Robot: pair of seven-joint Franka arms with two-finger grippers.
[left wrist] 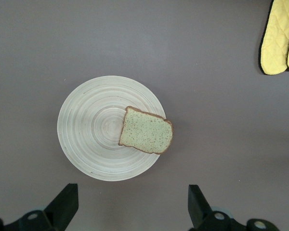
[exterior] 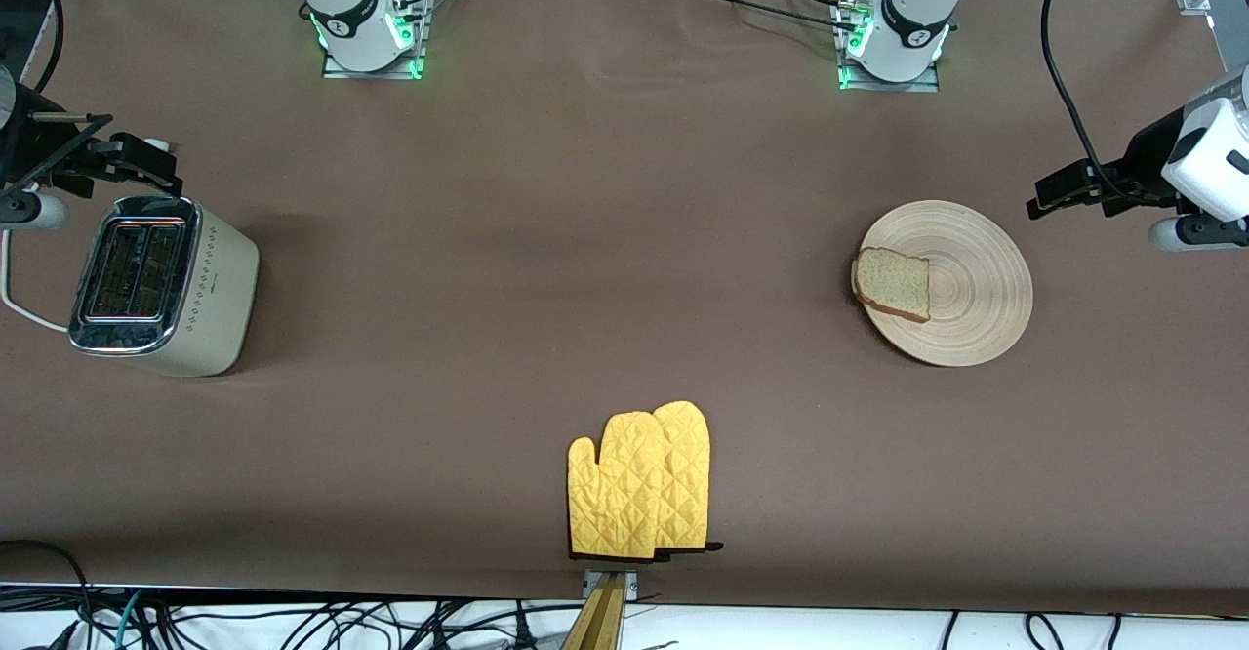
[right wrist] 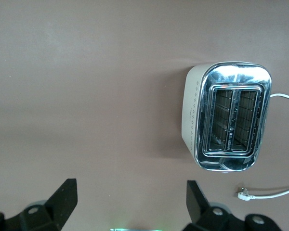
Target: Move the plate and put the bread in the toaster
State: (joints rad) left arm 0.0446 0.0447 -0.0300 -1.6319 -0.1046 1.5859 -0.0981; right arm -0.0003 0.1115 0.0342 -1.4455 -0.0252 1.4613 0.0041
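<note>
The light-wood plate [exterior: 986,289] lies on the brown table toward the left arm's end. The bread [exterior: 893,284] lies flat on its rim, on the side toward the right arm's end, overhanging a little. The cream toaster [exterior: 161,284] stands at the right arm's end, both slots empty. My left gripper [exterior: 1054,196] hangs open and empty over the table beside the plate. Its wrist view shows the plate [left wrist: 91,144], the bread [left wrist: 147,131] and the gripper [left wrist: 132,207]. My right gripper [exterior: 146,160] hangs open and empty over the table beside the toaster [right wrist: 229,115]; it shows in its wrist view [right wrist: 130,207].
A pair of yellow quilted oven mitts [exterior: 644,484] lies near the table's front edge at the middle, also in the left wrist view [left wrist: 279,36]. The toaster's white cord [exterior: 20,308] loops round on the table beside it, its plug [right wrist: 245,195] lying loose.
</note>
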